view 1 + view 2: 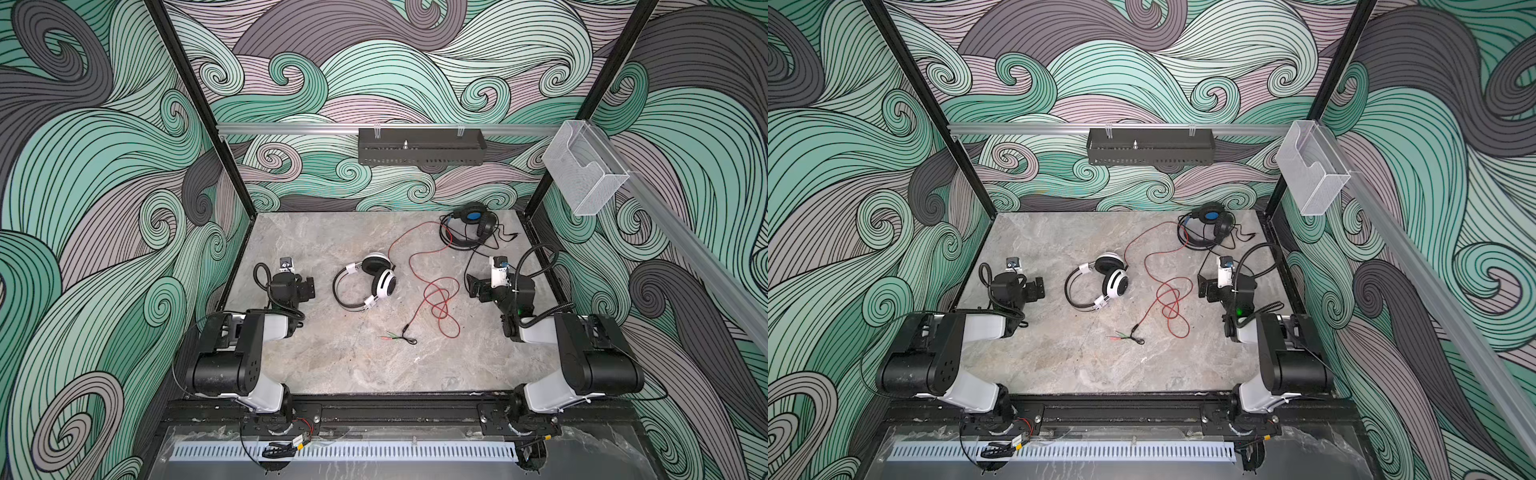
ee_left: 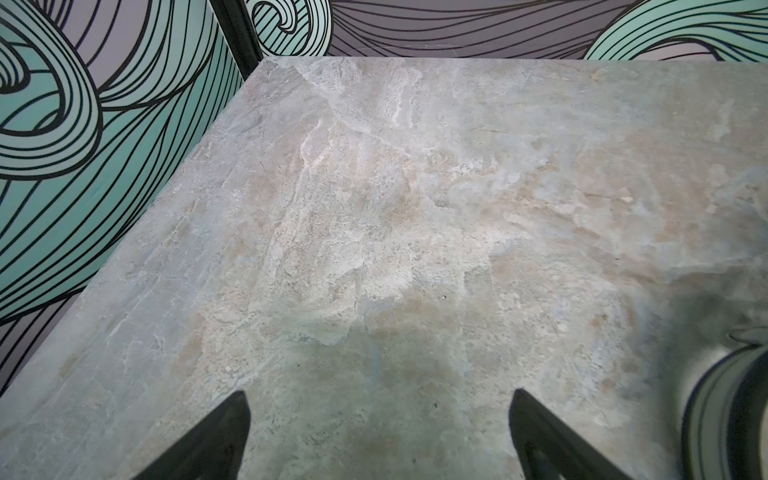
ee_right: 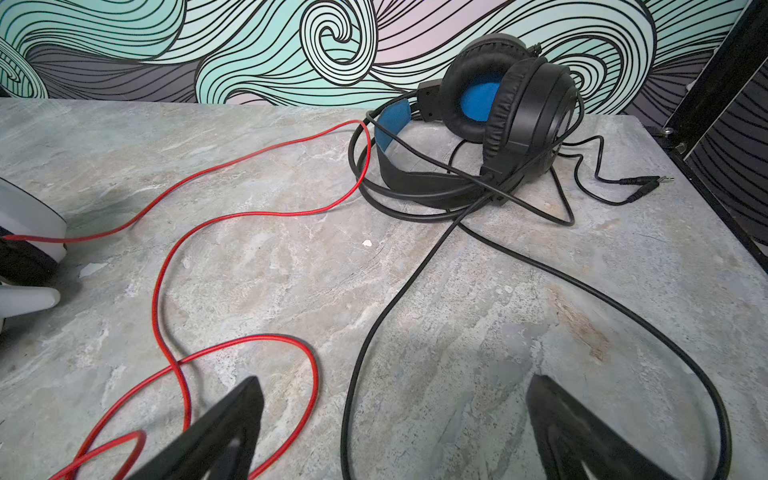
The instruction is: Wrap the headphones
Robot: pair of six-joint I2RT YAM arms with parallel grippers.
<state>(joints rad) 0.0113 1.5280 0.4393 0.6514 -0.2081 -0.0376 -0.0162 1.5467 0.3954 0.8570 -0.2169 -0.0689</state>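
- Bench [image 1: 332, 365]: grey marbled stone-look top, mottled with tan patches.
- Walls [image 1: 374, 62]: wave-swirl print in teal, mauve and dark grey, on three sides of the bench.
- Black frame post [image 1: 187, 83]: runs down to the far left bench corner.
- Aluminium rail [image 1: 291, 129]: horizontal, across the back wall.
- Black perforated tray [image 1: 419, 147]: hangs from that rail, about centre.
- Clear plastic box [image 1: 584, 170]: mounted on the right-side rail, looks empty.
- White slotted strip [image 1: 374, 451]: along the front edge, below the bench.
- Small white fleck [image 3: 366, 243]: on the bench surface.

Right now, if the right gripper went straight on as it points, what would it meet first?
Probably the black cord where its loop closes ahead of the open right gripper, then the black headphones. Depth is unclear; the table could come first.
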